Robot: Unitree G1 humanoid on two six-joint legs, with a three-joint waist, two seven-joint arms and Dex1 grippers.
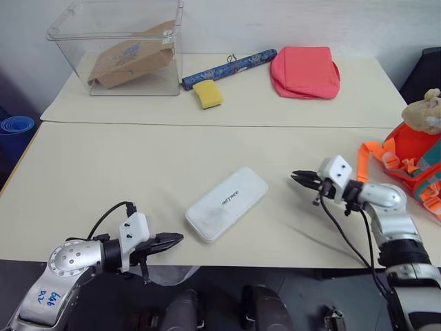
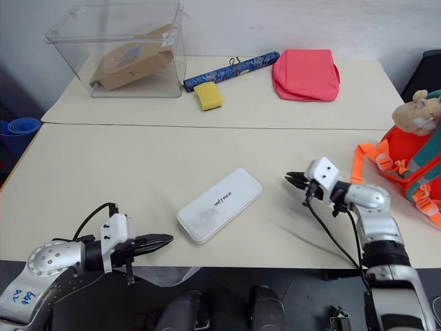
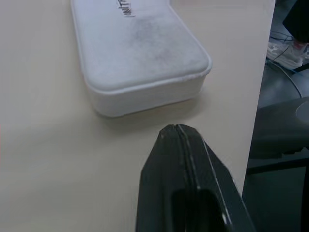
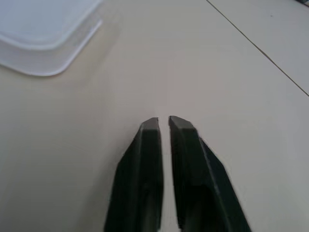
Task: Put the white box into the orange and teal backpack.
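Two cream tables (image 1: 124, 172) stand pushed together edge to edge, with the seam running across the width, against a plain white wall. The white box (image 1: 226, 203) lies flat and diagonal on the near table, close to its front edge, dark lettering facing up. The left gripper (image 1: 176, 238) sits just off the box's near corner at the table edge, fingers pressed together, holding nothing. The right gripper (image 1: 298, 178) hovers over the bare table beside the box's far end, apart from it, fingers drawn together with only a hairline slit between the tips, also holding nothing. The orange and teal backpack (image 1: 413, 162) rests at the right edge of the near table, orange straps spilling toward the arm, with a tan plush hamster (image 1: 425, 110) on top. On the far table stand a clear plastic bin (image 1: 124, 48) containing a brown cardboard packet (image 1: 131, 61), a rolled blue patterned umbrella (image 1: 229, 67), a yellow sponge (image 1: 207, 94) and a coral-red pouch (image 1: 305, 72). A rolled blue mat (image 1: 15, 131) stands on the floor at left.
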